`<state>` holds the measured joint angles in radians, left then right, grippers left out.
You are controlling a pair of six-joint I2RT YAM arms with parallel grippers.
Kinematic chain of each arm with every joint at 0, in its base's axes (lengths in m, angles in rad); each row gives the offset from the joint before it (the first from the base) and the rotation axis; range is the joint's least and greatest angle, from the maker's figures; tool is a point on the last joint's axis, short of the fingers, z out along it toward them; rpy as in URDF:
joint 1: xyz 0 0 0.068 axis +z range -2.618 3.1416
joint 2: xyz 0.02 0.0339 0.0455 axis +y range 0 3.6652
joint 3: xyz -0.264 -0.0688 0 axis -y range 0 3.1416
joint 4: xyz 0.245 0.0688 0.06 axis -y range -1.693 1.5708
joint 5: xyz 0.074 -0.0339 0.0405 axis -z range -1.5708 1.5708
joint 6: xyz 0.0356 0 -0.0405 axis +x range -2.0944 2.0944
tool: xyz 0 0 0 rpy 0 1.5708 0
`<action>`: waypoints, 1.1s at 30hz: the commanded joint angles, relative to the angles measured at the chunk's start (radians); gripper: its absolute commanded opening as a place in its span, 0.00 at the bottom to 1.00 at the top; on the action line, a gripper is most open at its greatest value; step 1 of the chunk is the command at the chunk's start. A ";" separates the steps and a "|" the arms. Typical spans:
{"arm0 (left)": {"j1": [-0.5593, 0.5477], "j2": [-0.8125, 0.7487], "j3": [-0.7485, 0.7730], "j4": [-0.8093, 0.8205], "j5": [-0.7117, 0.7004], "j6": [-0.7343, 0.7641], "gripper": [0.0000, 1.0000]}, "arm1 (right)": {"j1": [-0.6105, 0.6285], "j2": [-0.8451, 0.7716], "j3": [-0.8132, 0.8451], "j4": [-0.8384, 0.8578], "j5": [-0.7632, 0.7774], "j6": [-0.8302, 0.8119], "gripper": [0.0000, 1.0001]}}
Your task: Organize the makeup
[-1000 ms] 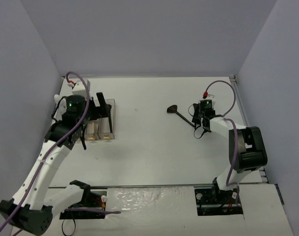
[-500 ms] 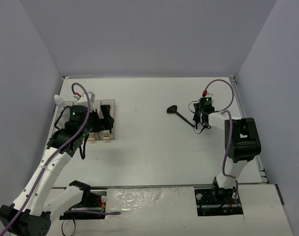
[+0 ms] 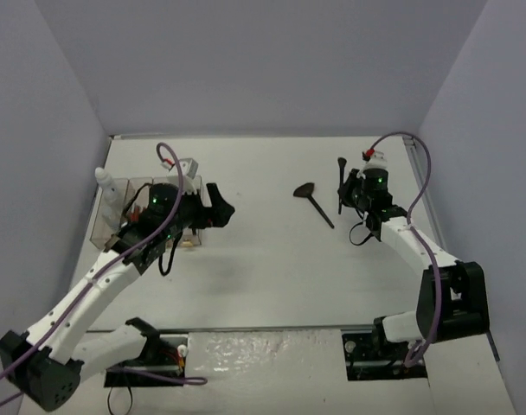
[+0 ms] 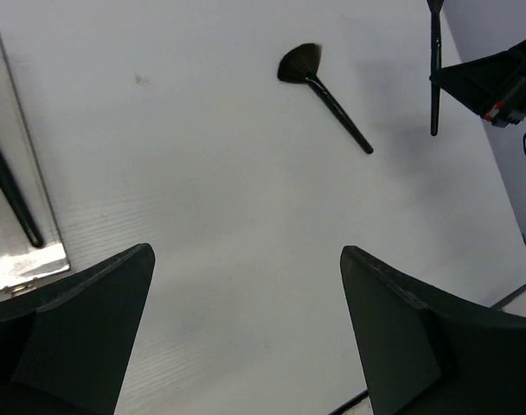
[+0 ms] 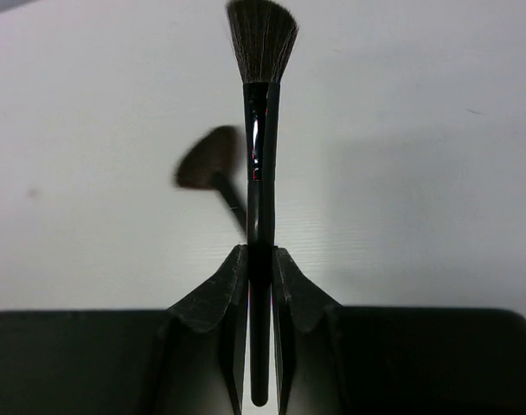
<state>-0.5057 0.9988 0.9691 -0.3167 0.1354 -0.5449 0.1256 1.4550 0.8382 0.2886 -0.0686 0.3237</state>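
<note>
My right gripper (image 5: 259, 256) is shut on the black handle of an angled brush (image 5: 261, 52) and holds it above the table; the brush also shows in the top view (image 3: 341, 177) and the left wrist view (image 4: 434, 69). A black fan brush (image 3: 313, 201) lies on the table left of it, also seen in the left wrist view (image 4: 323, 82) and, blurred, behind the held brush (image 5: 213, 173). My left gripper (image 3: 218, 212) is open and empty over bare table (image 4: 246, 252), right of the bins. A black brush (image 4: 12, 194) lies in the nearest bin.
Clear plastic bins (image 3: 133, 186) stand at the table's left, with a white bottle (image 3: 102, 178) at their far left and tan items (image 3: 188, 243) at their near edge. The bin's edge shows in the left wrist view (image 4: 25, 164). Walls enclose the table.
My left gripper has moved right, from over the bins out toward the table's middle. My right gripper has risen and shifted back with the angled brush in it. The fan brush has not moved.
</note>
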 commanded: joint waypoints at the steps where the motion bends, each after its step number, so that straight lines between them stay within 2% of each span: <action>1: -0.095 0.060 0.062 0.277 -0.011 -0.058 0.86 | 0.156 -0.261 -0.092 0.193 -0.165 0.031 0.00; 6: -0.169 0.115 0.077 0.425 -0.040 -0.069 0.86 | 0.276 -0.378 -0.220 0.454 -0.268 0.168 0.00; 14: -0.250 0.187 0.112 0.515 -0.108 -0.052 0.86 | 0.442 -0.377 -0.254 0.625 -0.291 0.209 0.00; 19: -0.269 0.213 0.118 0.547 -0.146 -0.050 0.85 | 0.488 -0.365 -0.272 0.694 -0.284 0.229 0.00; 22: -0.272 0.227 0.125 0.538 -0.173 -0.055 0.80 | 0.502 -0.363 -0.273 0.716 -0.283 0.235 0.00; 24: -0.272 0.238 0.122 0.552 -0.182 -0.059 0.74 | 0.508 -0.358 -0.274 0.719 -0.282 0.236 0.00; 27: -0.274 0.252 0.118 0.573 -0.184 -0.068 0.58 | 0.517 -0.348 -0.278 0.735 -0.281 0.241 0.00; 30: -0.277 0.271 0.114 0.612 -0.182 -0.073 0.33 | 0.530 -0.327 -0.274 0.742 -0.286 0.237 0.00; 33: -0.280 0.286 0.108 0.641 -0.176 -0.071 0.19 | 0.540 -0.307 -0.271 0.747 -0.292 0.234 0.00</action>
<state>-0.7816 1.2808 1.0267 0.1949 -0.0265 -0.6111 0.6442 1.1316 0.5491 0.8943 -0.3414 0.5560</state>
